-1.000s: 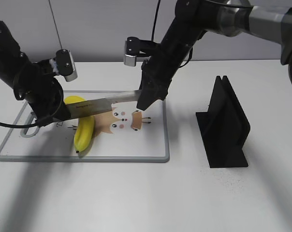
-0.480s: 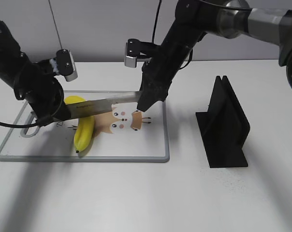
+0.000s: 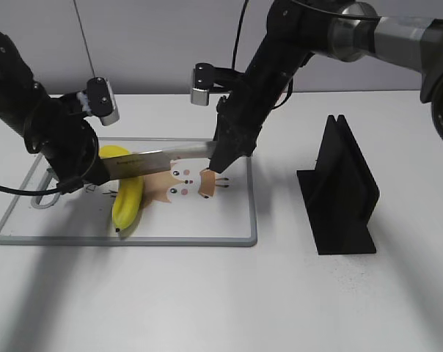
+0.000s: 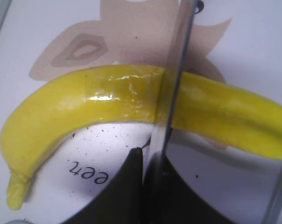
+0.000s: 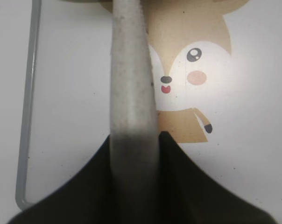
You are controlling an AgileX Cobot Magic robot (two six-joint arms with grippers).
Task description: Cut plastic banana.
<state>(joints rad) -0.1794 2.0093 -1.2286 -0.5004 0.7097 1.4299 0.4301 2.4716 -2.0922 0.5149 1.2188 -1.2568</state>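
The plastic banana (image 3: pixel 127 202) lies on the white cutting board (image 3: pixel 207 227), left of the fox picture. A knife (image 3: pixel 163 158) lies across the banana's upper half, blade pointing left. My right gripper (image 3: pixel 220 158) is shut on the knife's grey handle (image 5: pixel 131 70). My left gripper (image 3: pixel 89 176) sits at the blade's tip beside the banana's stem end. In the left wrist view the blade (image 4: pixel 171 93) crosses the banana (image 4: pixel 108 98) and runs between the nearly closed fingers of the gripper (image 4: pixel 145 151). In the right wrist view the gripper (image 5: pixel 134 137) clamps the handle.
A black knife stand (image 3: pixel 342 187) stands on the table to the right of the board. The board has a grey rim (image 5: pixel 26 116) and a handle loop at its left end (image 3: pixel 42 198). The fox print (image 5: pixel 192 70) lies under the handle.
The right arm's wrist has shifted very slightly down. The knife, the banana and the left arm stay almost where they were.
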